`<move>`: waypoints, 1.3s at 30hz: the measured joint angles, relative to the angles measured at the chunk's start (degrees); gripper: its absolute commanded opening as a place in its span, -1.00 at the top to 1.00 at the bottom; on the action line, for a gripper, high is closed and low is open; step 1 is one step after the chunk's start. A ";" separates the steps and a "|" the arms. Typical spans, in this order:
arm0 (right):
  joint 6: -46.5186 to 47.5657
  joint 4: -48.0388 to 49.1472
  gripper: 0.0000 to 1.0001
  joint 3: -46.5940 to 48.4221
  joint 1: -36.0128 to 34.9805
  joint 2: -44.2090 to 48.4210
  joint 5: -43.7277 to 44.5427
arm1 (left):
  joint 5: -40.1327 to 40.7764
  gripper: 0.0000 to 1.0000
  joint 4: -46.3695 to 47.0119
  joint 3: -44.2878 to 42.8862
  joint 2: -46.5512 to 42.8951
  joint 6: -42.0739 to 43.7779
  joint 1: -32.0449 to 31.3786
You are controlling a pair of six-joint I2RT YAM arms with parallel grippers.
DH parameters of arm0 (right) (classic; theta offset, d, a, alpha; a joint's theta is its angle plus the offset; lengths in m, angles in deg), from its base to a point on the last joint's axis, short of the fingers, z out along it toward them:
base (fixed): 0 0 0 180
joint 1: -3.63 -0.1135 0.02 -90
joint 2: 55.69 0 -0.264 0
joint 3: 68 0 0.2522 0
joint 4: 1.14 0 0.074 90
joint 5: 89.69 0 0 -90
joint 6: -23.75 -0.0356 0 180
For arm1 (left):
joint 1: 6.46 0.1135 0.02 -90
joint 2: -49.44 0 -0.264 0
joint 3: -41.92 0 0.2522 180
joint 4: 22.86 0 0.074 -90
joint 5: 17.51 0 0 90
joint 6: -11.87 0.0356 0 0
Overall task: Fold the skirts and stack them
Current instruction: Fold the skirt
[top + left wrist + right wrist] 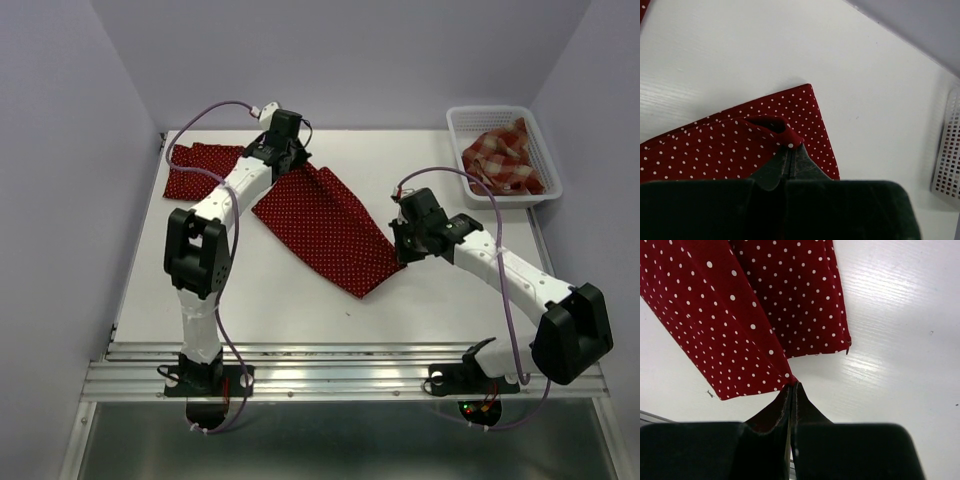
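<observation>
A dark red polka-dot skirt lies stretched diagonally across the table between both arms. My left gripper is shut on its far corner, where the cloth bunches at the fingertips. At the skirt's near right corner my right gripper is shut on a lifted fold of the fabric. A second polka-dot skirt lies flat at the far left of the table. The red-and-cream plaid skirt sits crumpled in the white mesh basket.
The basket stands at the far right corner of the white table, and its mesh wall shows at the right of the left wrist view. Lilac walls close the table in at back and sides. A metal rail runs along the near edge.
</observation>
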 measured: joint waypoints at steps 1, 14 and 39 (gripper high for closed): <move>0.11 0.04 0.99 0.00 0.63 -0.42 -0.17 | -0.09 1.00 -0.02 -1.07 1.22 0.26 -0.37; 0.70 4.31 0.99 0.00 6.58 -7.74 -2.25 | -1.66 1.00 -0.11 -12.28 14.47 1.64 -1.03; -1.90 5.55 -0.53 2.10 9.49 -14.47 3.56 | -7.30 -0.97 -0.59 -17.44 21.77 5.40 -0.98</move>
